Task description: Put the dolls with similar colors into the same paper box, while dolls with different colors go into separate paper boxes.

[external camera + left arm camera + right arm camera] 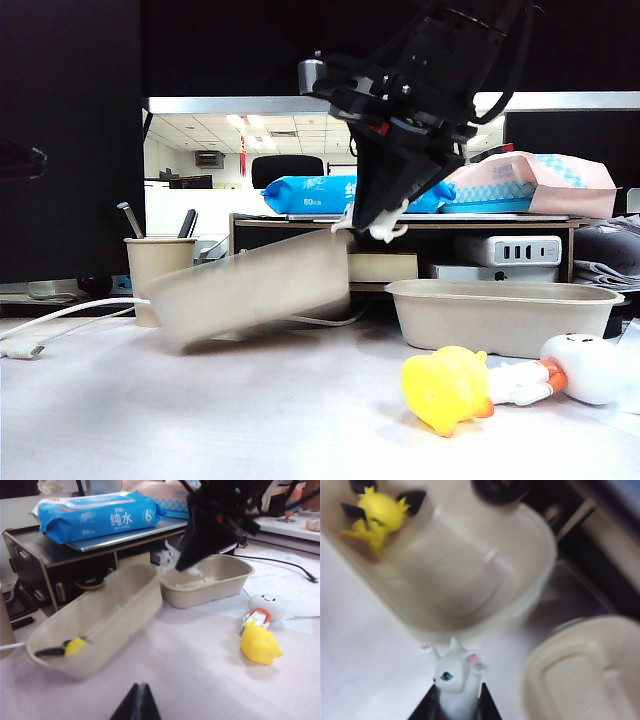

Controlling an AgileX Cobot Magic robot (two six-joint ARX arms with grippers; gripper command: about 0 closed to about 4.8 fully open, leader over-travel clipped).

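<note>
My right gripper (458, 686) is shut on the white four-legged doll (454, 672), held in the air between the two paper boxes. In the exterior view this gripper (372, 218) hangs over the gap with the doll (386, 229) at its tips. The left paper box (250, 285) looks blurred and tilted; the yellow mouse-like doll (375, 512) lies in it. The right paper box (500, 312) stands level. The yellow duck (445, 388) and the white round-headed doll (585, 368) lie on the table in front of it. My left gripper (140, 685) is shut and empty, well above the table.
A beige pen cup (158, 262) with pens stands at the left, with a white cable (60, 312) beside it. Behind the boxes is a dark shelf (400, 222) carrying a blue wipes pack (310, 193) and a pink pack (540, 180).
</note>
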